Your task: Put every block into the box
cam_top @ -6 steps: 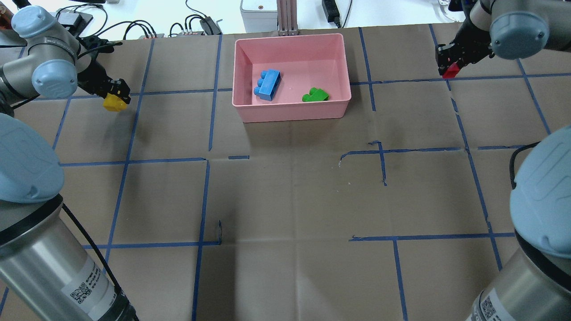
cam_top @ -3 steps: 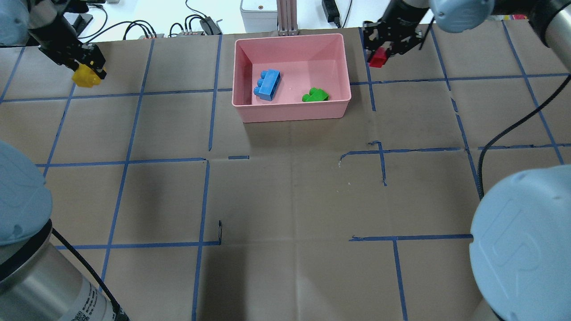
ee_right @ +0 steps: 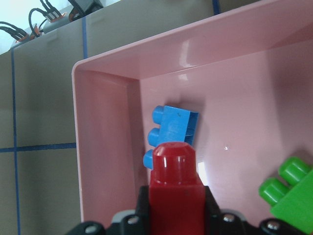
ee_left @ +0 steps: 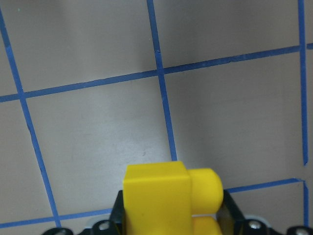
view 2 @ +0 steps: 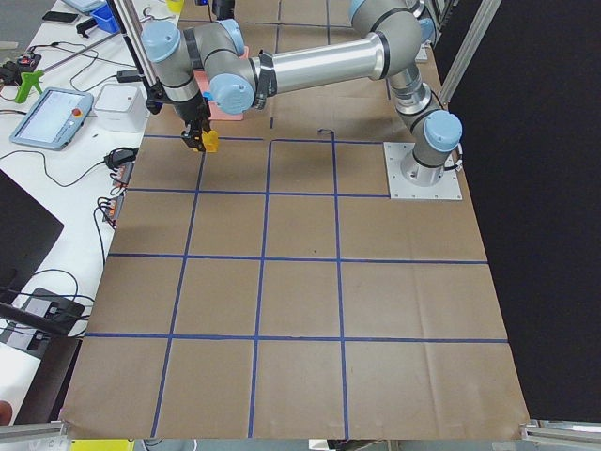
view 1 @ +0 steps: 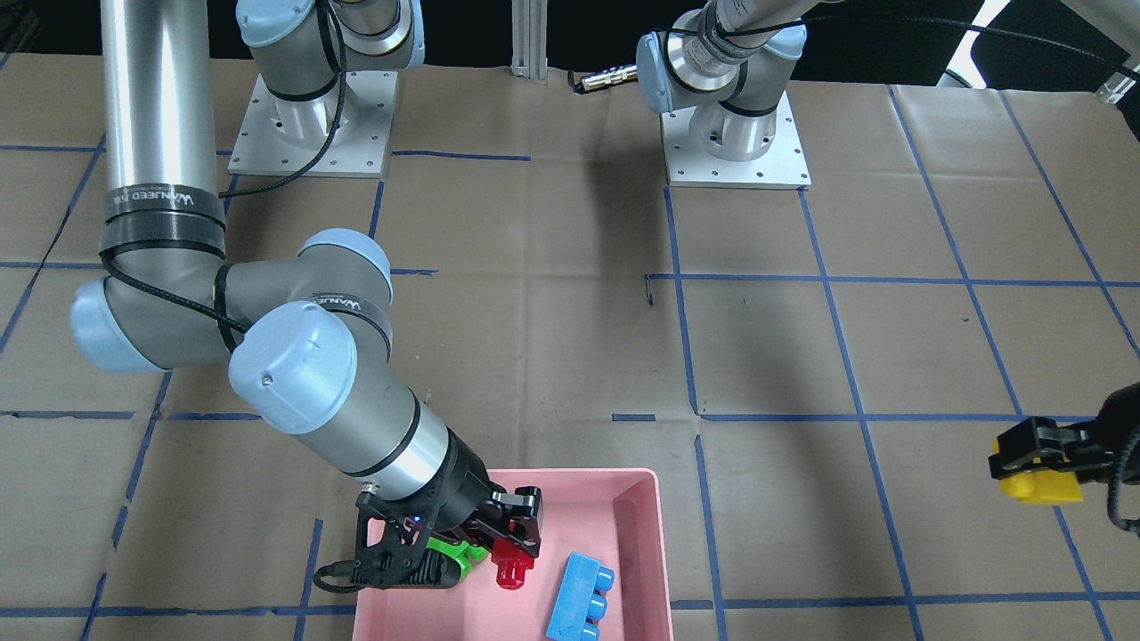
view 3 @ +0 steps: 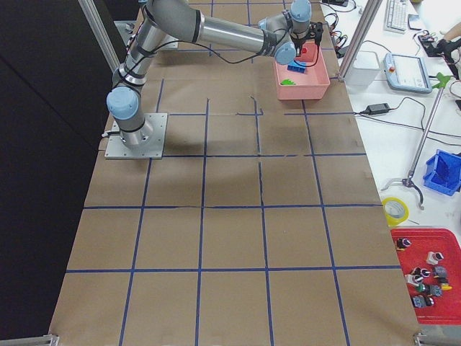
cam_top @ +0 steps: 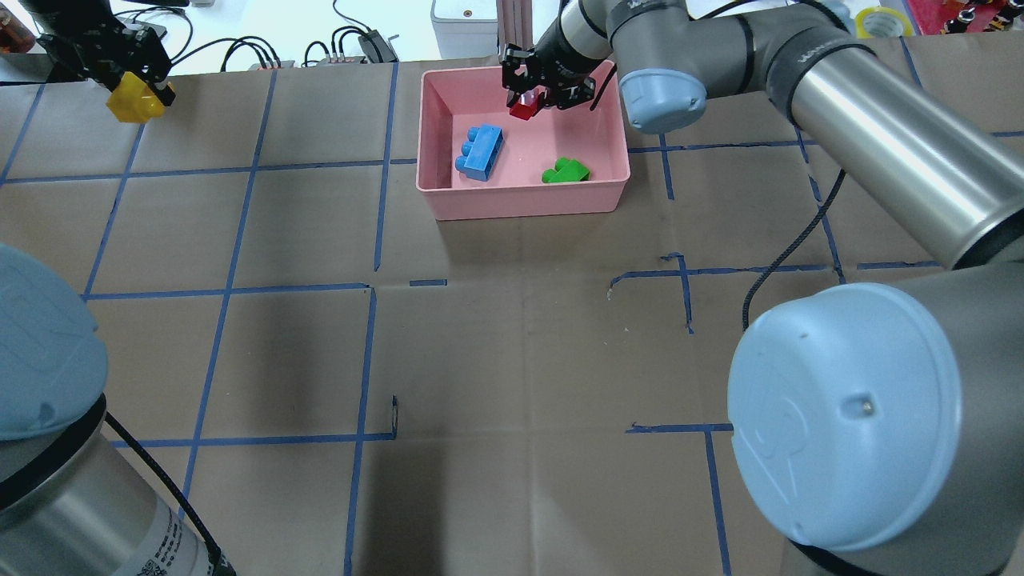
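The pink box [cam_top: 520, 204] stands at the table's far middle and holds the light-blue brick [cam_top: 479, 152] and the green brick [cam_top: 566, 171]. My right gripper [cam_top: 530, 102] is shut on the red brick [cam_top: 524, 108] and holds it above the box's far part; the front view shows them [view 1: 511, 570] over the box [view 1: 623, 499], next to the green brick [view 1: 460, 554]. My left gripper [cam_top: 138, 94] is shut on the yellow brick [cam_top: 133, 102] above the table at the far left, well apart from the box. The wrist views show the red brick [ee_right: 175, 186] and the yellow brick [ee_left: 166, 196] held.
Cables and small devices [cam_top: 352, 44] lie beyond the table's far edge. A grey post [cam_top: 516, 28] stands just behind the box. Blue tape lines grid the brown table cover [cam_top: 512, 336]. A white unit [view 2: 120, 105] sits on the side bench.
My right gripper carried the red brick leftward from the far right to above the box. My left gripper lifted the yellow brick and moved it farther back and left.
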{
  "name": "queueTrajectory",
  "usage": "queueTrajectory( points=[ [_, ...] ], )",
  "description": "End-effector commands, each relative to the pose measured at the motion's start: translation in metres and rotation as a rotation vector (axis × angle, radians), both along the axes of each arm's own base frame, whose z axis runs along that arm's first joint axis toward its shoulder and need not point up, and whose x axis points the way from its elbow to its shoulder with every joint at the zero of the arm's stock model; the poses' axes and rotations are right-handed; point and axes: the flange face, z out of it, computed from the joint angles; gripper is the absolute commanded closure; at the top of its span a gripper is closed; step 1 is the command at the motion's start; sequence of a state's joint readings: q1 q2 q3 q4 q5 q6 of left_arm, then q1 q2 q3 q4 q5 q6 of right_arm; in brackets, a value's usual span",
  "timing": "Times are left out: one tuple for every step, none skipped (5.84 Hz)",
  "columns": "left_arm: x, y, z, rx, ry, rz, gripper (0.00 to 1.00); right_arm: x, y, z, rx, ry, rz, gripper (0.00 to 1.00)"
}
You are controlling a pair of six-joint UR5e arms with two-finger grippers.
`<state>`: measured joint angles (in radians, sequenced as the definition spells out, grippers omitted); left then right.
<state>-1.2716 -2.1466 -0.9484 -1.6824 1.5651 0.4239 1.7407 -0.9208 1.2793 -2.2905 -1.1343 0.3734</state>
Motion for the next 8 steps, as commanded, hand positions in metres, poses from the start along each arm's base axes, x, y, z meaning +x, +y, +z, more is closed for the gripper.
queueTrajectory(
  points=[
    [-0.082,-0.018,-0.016,-0.002,0.056,0.099,0.86,0.005,0.002,-0.002,-0.014,0.000,0.005,0.01],
    [-0.111,-0.025,-0.022,-0.025,0.053,0.123,0.86,0.005,0.003,-0.004,-0.009,0.001,0.005,0.00],
    [-0.147,-0.026,-0.023,-0.038,0.048,0.147,0.86,0.003,0.002,-0.002,-0.014,0.002,0.005,0.00],
    [-0.187,-0.026,-0.022,-0.053,0.044,0.165,0.86,-0.007,0.000,0.003,-0.029,0.016,0.021,0.00],
    [-0.221,-0.030,-0.026,-0.052,0.045,0.197,0.86,-0.030,0.003,0.009,0.025,0.049,0.069,0.00],
    [-0.267,-0.034,-0.034,-0.056,0.044,0.215,0.86,-0.078,0.009,0.039,0.035,0.133,0.126,0.00],
    [-0.318,-0.038,-0.047,-0.065,0.044,0.248,0.86,-0.137,0.021,0.047,0.121,0.272,0.196,0.00],
    [-0.355,-0.043,-0.073,-0.077,0.050,0.274,0.86,-0.173,0.051,0.062,0.223,0.392,0.247,0.00]
  ],
)
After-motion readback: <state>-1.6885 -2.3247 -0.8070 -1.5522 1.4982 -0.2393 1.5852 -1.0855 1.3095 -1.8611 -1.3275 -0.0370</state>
